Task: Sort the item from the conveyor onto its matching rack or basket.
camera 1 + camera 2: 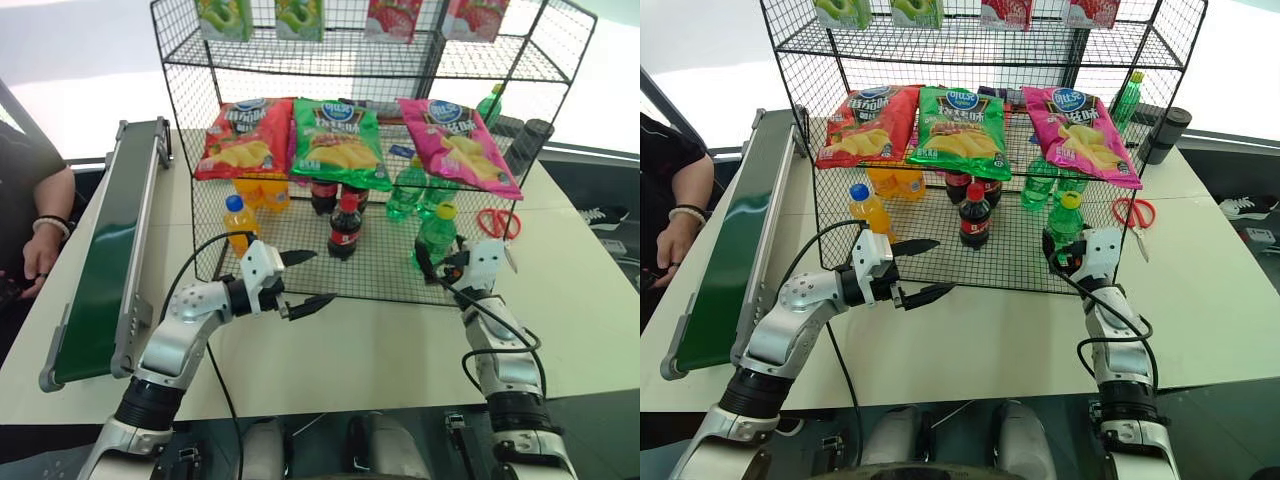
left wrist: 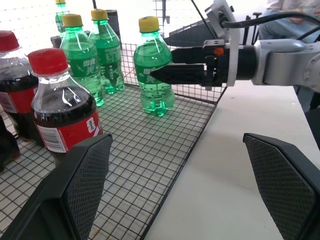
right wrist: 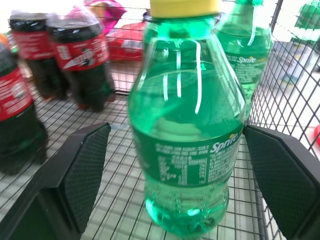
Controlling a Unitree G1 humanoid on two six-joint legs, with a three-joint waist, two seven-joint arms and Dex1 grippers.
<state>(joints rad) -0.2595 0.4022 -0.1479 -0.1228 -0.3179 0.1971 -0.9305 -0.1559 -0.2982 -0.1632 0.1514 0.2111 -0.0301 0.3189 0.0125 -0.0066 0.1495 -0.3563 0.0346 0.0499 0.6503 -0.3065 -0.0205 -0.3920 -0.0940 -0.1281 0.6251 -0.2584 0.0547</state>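
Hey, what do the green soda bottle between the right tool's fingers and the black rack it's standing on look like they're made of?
Green soda bottle: likely clear glossy plastic; light streaks on it, and you see through it. Its yellow cap looks like opaque plastic. Black rack: thin wire mesh, probably metal with a dark coating; the table shows through the grid.

A pale table (image 1: 560,300) stands on a dark floor (image 1: 600,420), brightly lit behind

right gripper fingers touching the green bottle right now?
Apart. The right wrist view shows the green bottle upright on the rack floor, with open mesh visible between it and each of the fingers.
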